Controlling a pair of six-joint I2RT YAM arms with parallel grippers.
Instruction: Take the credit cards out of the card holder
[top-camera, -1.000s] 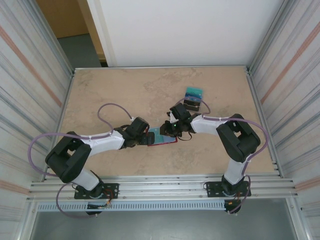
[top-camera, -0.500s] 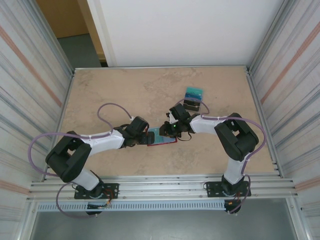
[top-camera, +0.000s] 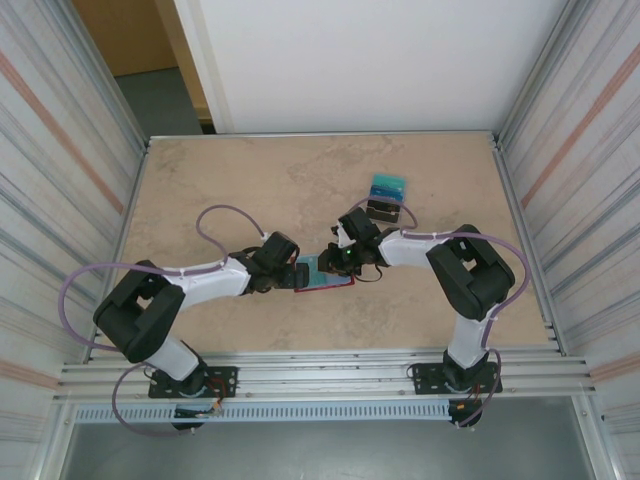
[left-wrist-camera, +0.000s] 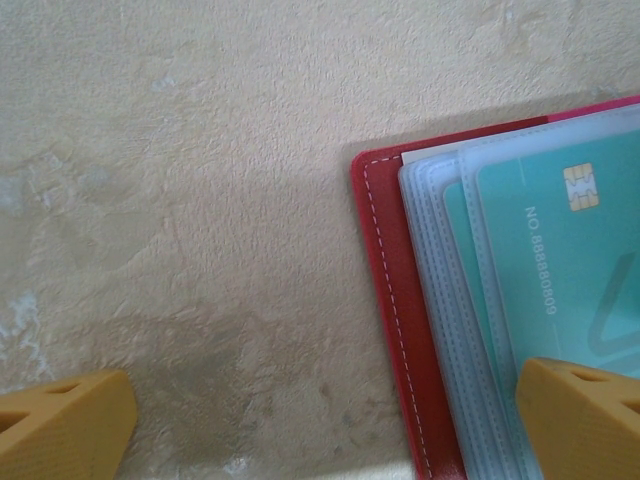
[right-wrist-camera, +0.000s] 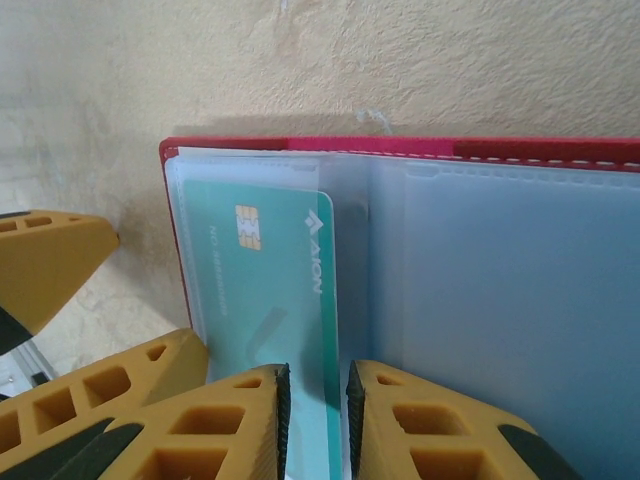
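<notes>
Your right pincer (right-wrist-camera: 315, 385) straddles the edge of the teal card (right-wrist-camera: 270, 290) inside the open red card holder (right-wrist-camera: 400, 148), mid-bench (top-camera: 200, 180). Your left pincer (left-wrist-camera: 325, 430) stands wide apart, one finger (left-wrist-camera: 585, 415) over the pockets (left-wrist-camera: 450, 330). The risk is pinching a pocket too, which would drag the holder. There is open bench to the left.

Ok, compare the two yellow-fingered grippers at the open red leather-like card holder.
The left gripper stands wide open; the right gripper's jaws leave a slit. The left gripper spans bare beige table and the card holder's clear pockets; the right gripper straddles the teal plastic card's edge. Both have yellow fingers.
</notes>
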